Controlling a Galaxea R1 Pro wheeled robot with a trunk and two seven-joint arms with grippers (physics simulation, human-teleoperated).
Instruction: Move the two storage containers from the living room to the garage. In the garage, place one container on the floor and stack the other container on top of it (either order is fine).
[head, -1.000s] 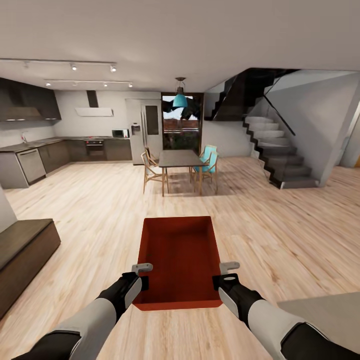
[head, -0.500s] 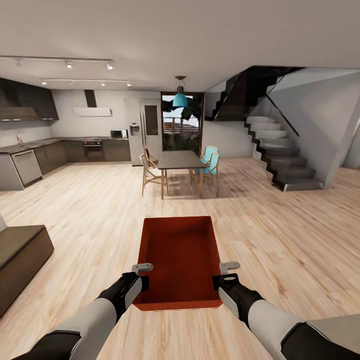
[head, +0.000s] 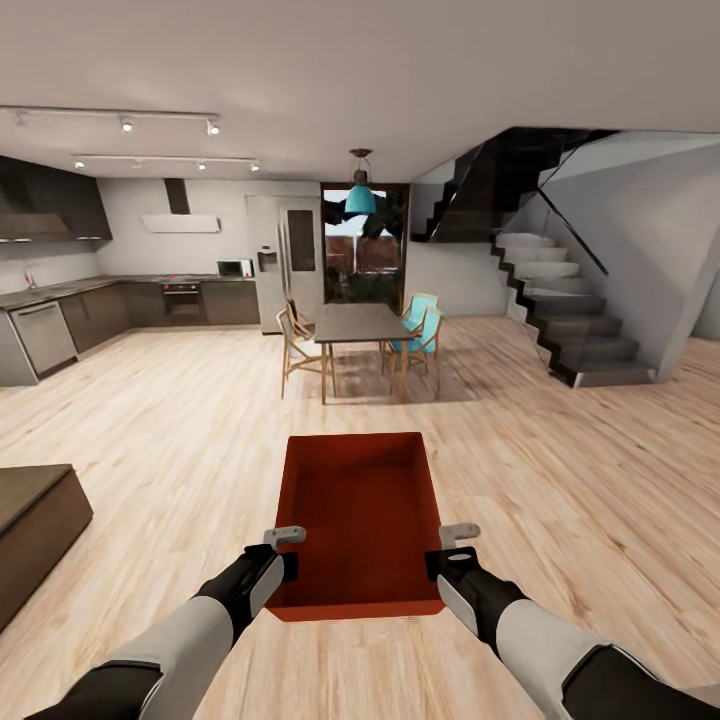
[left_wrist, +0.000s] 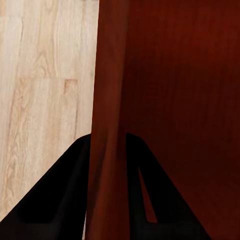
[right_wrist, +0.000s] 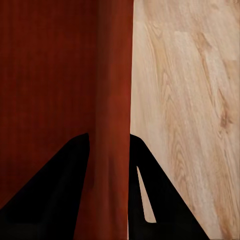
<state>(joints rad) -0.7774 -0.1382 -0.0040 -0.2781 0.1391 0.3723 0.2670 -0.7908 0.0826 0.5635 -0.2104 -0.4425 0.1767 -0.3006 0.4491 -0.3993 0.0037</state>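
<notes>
We are carrying one storage container (head: 360, 520) out in front of us, held level above the wood-plank floor (head: 560, 480), well short of the dining table (head: 358, 320) ahead. Our left claw (head: 285, 550) pinches the container's left wall near its near corner, and our right claw (head: 447, 548) pinches the right wall at the matching spot. From the left wrist view the thin wall (left_wrist: 107, 125) runs straight between the two dark fingers (left_wrist: 60, 200); the right wrist view shows the same, wall (right_wrist: 114, 100) clamped between fingers (right_wrist: 55, 195).

The box is orange-red, rectangular, shallow and lidless, with a matte, faintly streaked inside. The walls look thin, and that is our worry: we judge that each claw grips only a narrow strip of rim near the rear end, so the long front overhangs. A jolt or a sharp turn of the base could let the box tip forward or slide out of one pinch. If the arms drift apart or together, the walls could flex and slip.

The route matters too: chairs (head: 300, 345), the table legs and the staircase (head: 565, 320) all stand ahead, and the dark low bench (head: 30, 520) sits to our left, so the leading edge could clip something.
</notes>
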